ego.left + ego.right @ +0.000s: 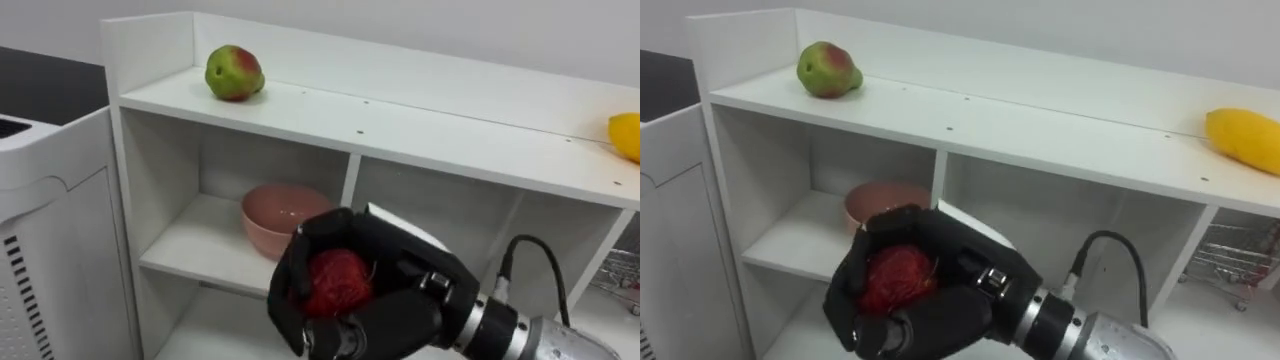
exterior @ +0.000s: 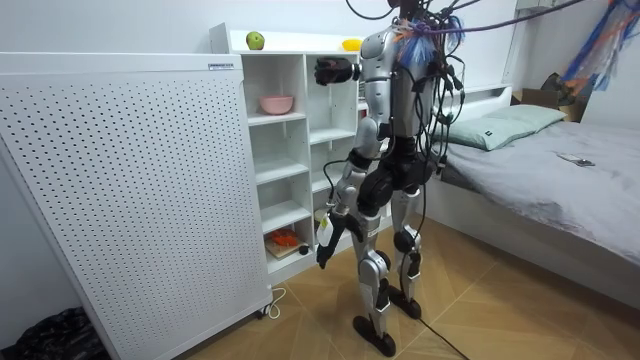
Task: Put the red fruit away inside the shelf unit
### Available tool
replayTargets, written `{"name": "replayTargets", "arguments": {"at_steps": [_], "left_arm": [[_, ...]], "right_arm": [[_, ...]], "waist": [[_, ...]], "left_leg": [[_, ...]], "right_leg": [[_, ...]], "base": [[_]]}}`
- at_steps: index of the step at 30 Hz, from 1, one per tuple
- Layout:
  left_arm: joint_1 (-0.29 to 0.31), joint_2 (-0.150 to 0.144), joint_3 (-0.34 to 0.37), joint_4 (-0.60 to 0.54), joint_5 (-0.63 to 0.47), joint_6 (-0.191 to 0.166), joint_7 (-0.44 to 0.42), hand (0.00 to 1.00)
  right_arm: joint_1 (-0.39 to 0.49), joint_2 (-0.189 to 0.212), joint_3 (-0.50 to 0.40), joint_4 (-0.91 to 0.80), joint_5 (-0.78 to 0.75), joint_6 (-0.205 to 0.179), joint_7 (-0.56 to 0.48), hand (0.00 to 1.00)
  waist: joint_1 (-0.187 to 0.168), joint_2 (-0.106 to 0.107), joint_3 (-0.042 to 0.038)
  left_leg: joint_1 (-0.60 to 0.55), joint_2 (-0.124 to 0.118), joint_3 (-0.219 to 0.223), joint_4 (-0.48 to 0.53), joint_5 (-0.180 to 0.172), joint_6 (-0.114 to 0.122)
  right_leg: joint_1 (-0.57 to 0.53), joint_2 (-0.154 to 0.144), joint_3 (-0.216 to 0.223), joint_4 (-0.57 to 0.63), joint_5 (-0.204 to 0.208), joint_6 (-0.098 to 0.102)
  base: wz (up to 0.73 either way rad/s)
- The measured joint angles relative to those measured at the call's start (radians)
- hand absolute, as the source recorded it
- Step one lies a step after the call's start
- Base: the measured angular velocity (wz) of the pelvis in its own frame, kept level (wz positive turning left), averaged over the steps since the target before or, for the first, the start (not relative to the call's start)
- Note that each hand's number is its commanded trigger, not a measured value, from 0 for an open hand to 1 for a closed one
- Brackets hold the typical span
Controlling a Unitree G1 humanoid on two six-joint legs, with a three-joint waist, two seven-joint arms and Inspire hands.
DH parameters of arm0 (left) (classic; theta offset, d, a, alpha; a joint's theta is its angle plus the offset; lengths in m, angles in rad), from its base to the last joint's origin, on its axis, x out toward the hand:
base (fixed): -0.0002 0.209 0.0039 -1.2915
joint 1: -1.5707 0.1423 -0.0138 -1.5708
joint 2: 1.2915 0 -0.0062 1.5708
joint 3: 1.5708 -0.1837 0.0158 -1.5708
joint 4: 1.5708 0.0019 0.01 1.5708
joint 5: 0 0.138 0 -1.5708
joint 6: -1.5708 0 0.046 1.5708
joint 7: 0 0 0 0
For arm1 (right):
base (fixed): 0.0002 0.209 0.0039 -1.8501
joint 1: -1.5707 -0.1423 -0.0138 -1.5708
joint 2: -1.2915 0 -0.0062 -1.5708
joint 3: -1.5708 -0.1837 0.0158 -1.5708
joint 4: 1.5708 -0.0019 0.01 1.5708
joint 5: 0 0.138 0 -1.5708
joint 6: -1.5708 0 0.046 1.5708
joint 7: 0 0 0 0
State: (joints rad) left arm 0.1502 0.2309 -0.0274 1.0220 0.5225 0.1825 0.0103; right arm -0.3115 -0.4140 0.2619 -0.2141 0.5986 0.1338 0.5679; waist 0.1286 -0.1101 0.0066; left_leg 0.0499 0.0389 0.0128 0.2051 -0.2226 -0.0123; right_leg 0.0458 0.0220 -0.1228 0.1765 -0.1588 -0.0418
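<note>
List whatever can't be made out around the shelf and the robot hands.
The red fruit: eye views, mostly wrapped by the right robot hand; kind unclear.
The pink bowl: eye views, lower right part behind that hand.
The yellow fruit: left eye view, cut off by the right edge.
The left robot hand: room view, too small to tell whether it holds anything.

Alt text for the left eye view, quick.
The right hand grips a red fruit before a white shelf unit, a pink bowl in the compartment behind. On top sit a green-red fruit left, a yellow fruit right.
</note>
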Motion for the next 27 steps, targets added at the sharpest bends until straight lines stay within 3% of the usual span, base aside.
{"name": "replayTargets", "arguments": {"at_steps": [4,7,8,10,12,14,17,20,27], "left_arm": [[-0.061,0.006,-0.097,0.039,-0.037,-0.006,0.003,0.0],[-0.096,0.005,-0.139,0.058,-0.063,-0.018,0.008,0.0],[-0.098,0.005,-0.143,0.059,-0.076,-0.021,0.008,0.0],[-0.103,0.005,-0.143,0.061,-0.083,-0.025,0.009,0.0],[-0.115,0.002,-0.156,0.061,-0.085,-0.029,0.009,0.0],[-0.125,-0.009,-0.162,0.059,-0.108,-0.034,0.008,0.0],[-0.128,-0.014,-0.161,0.059,-0.139,-0.045,0.009,0.0],[-0.131,-0.016,-0.16,0.056,-0.144,-0.067,0.023,0.0],[-0.121,-0.02,-0.189,0.048,-0.226,-0.071,0.057,0.0]], "right_arm": [[0.024,0.064,0.028,0.234,0.001,-0.002,0.015,1.0],[0.045,0.075,0.055,0.371,0.008,-0.001,0.008,1.0],[0.051,0.075,0.069,0.423,0.011,-0.001,0.008,1.0],[0.05,0.09,0.065,0.52,0.015,-0.001,0.003,1.0],[0.038,0.114,0.061,0.637,0.023,-0.013,-0.018,1.0],[0.03,0.132,0.054,0.766,0.024,-0.014,-0.052,1.0],[0.026,0.162,0.019,0.899,0.066,-0.014,-0.09,1.0],[0.011,0.161,-0.032,0.972,0.161,-0.015,-0.137,1.0],[-0.096,0.144,-0.09,1.09,0.42,-0.036,-0.193,1.0]], "waist": [[0.001,0.011,0.0054],[0.006,0.026,0.0085],[0.006,0.033,0.0077],[0.009,0.05,0.0138],[0.007,0.067,0.0103],[0.004,0.086,0.0138],[0.005,0.092,0.0185],[0.008,0.094,0.0211],[0.004,0.111,0.0325]], "left_leg": [[-0.06,0.0,-0.006,0.038,-0.006,0.002],[-0.134,-0.002,-0.019,0.082,-0.009,0.003],[-0.164,-0.003,-0.025,0.099,-0.01,0.003],[-0.204,-0.005,-0.033,0.125,-0.011,0.004],[-0.257,-0.01,-0.045,0.16,-0.011,0.005],[-0.326,-0.026,-0.047,0.206,-0.01,0.008],[-0.402,-0.041,-0.047,0.243,-0.007,0.014],[-0.496,-0.044,-0.047,0.293,-0.009,0.017],[-0.624,-0.053,-0.043,0.334,0.001,0.023]], "right_leg": [[-0.047,-0.004,-0.019,0.03,0.0,0.0],[-0.11,-0.01,-0.03,0.059,0.0,0.0],[-0.137,-0.017,-0.036,0.074,0.0,0.0],[-0.175,-0.021,-0.049,0.096,0.0,-0.001],[-0.226,-0.027,-0.074,0.132,-0.003,-0.002],[-0.306,-0.055,-0.073,0.203,-0.026,-0.003],[-0.39,-0.077,-0.072,0.275,-0.047,-0.006],[-0.481,-0.082,-0.067,0.314,-0.056,-0.006],[-0.618,-0.099,-0.064,0.367,-0.05,-0.007]], "base": [[0.11],[0.08],[0.17],[0.13],[0.12],[0.12],[0.07],[0.03],[0.01]]}}
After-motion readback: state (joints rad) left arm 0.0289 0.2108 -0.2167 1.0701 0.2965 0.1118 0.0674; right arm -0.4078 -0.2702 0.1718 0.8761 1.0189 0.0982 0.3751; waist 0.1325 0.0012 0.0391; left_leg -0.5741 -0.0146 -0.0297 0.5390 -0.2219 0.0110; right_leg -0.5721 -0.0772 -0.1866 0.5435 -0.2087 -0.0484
